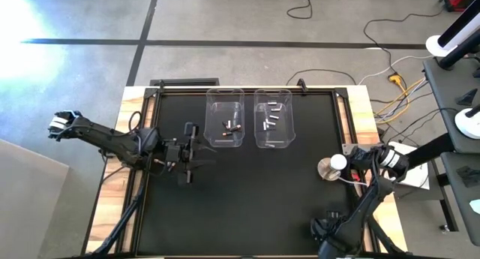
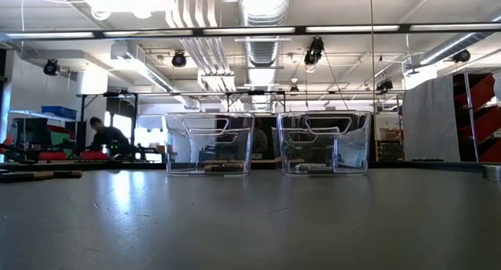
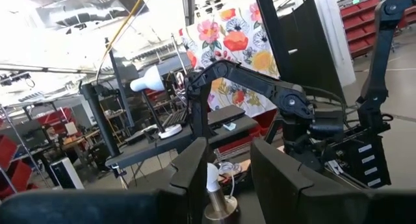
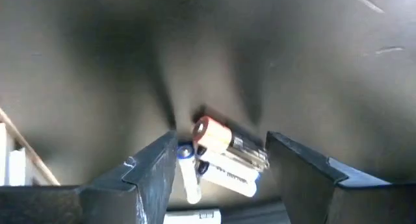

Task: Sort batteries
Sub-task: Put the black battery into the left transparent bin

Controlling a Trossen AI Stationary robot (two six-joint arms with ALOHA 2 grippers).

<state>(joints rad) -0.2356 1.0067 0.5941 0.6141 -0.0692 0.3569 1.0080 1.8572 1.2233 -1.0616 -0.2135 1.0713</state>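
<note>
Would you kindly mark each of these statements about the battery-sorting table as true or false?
1. Two clear plastic bins stand side by side on the black mat. True: the left bin and the right bin.
2. The left bin holds the silvery-white batteries. False: it holds the dark batteries with red marks; the silvery-white batteries lie in the right bin.
3. The right gripper is open, with a small cluster of loose batteries on the mat between its fingers. True.
4. The left gripper is reaching into the right bin. False: it is over the mat beside the left bin, outside both bins.
</note>
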